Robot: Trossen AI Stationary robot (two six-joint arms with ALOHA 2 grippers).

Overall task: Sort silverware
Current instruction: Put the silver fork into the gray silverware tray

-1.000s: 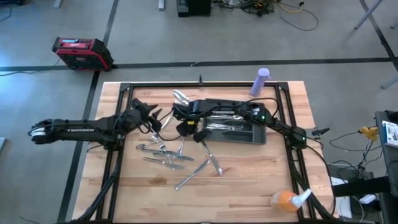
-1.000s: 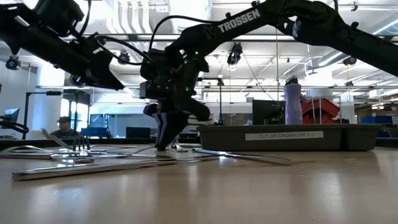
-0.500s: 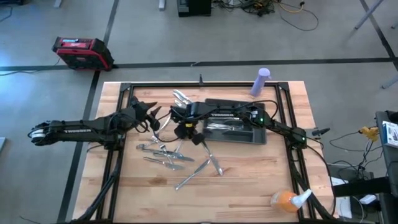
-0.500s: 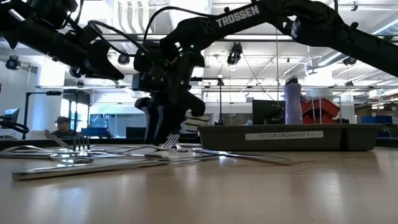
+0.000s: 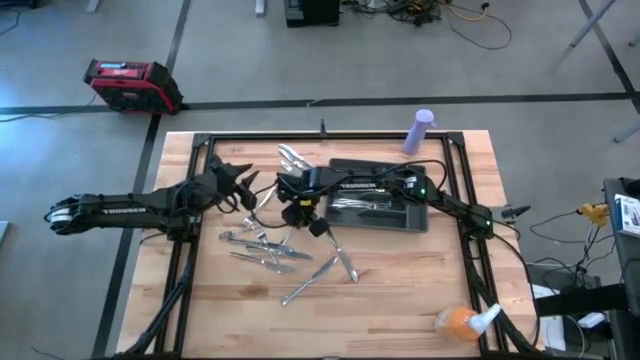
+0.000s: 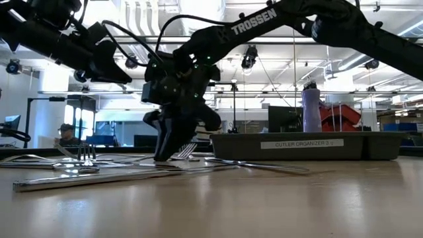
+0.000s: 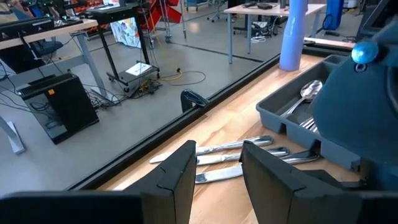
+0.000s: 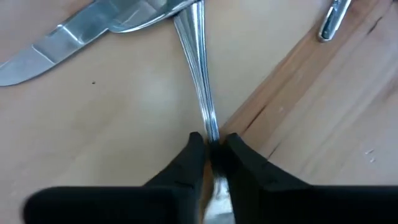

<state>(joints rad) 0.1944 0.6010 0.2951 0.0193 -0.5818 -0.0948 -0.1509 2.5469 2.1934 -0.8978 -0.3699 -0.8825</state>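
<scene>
I have the right pincer (image 8: 210, 155) nipped on the slim shiny metal fork (image 8: 198, 74) at its handle, tines showing in the low view, low over the wooden worktop (image 5: 400, 290) beside the dark grey compartmented tray (image 5: 415, 222). It is stiff, light and slick, so I judge a pinch on the narrow handle may twist. The right arm reaches across, wrist pitched down. The left pincer (image 7: 214, 165) hovers parted near the loose silverware (image 5: 260, 250)

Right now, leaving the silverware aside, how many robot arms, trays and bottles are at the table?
Arms: 2 (right gripper clamps a fork beside the tray; left gripper waits, open, at left)
Trays: 1
Bottles: 2 (purple bottle, orange bottle)
Total: 5
</scene>
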